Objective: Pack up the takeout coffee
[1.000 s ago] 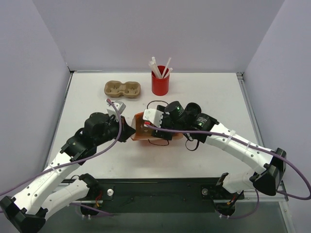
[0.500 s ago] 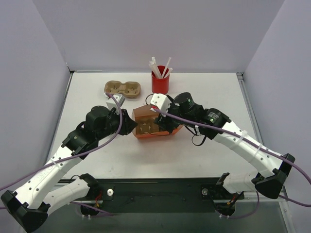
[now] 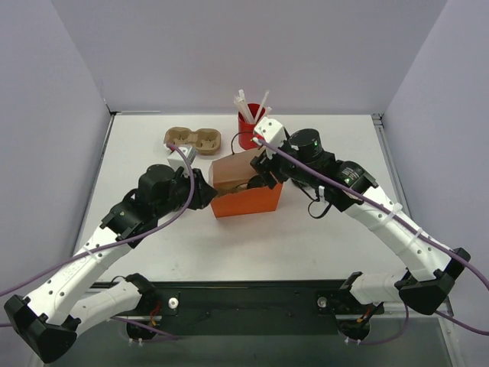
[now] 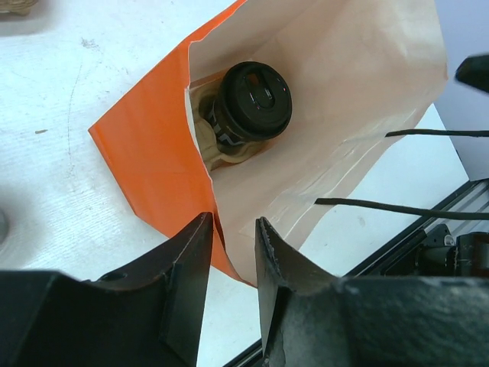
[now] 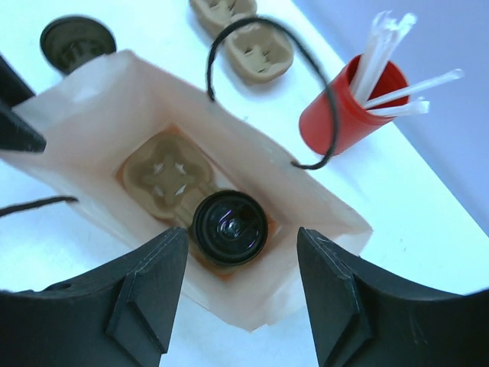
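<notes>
Top view: orange bag (image 3: 246,200) standing mid-frame, left gripper (image 3: 209,195) sitting at its left edge, right gripper (image 3: 258,174) hovering over mouth.
Left wrist: jaws standing slightly apart, bag edge loose between; dark cup (image 4: 252,99) sitting inside bag, upper centre.
Right wrist: jaws spread wide, gripping nothing; cup resting in tan carrier (image 5: 164,177), lower centre.

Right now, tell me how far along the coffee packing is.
Done: the orange bag stands open, with a cardboard tray inside and one lidded cup seated in it. In hand: the left gripper sits at the bag's edge, fingers apart; the right gripper hangs open over the mouth. Left: the tray's second hole is empty, so a second cup probably still has to go in.
</notes>
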